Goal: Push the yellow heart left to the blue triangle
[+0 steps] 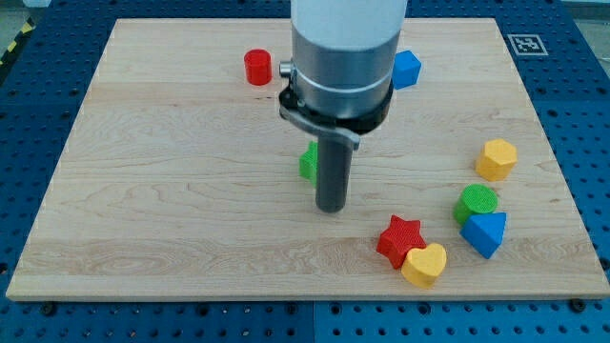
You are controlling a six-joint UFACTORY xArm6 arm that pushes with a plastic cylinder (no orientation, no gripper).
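Yellow heart low and to the view's right of my tip, touching the red star. Blue triangle farther right again, under the green cylinder, near the heart but apart. No gripper to open or close: just a bare rod, touching nothing, green block half hidden behind. Probably a swing around the heart needed first.

Single cam, high and angled down, fairly close, facing the wooden board from its near edge.
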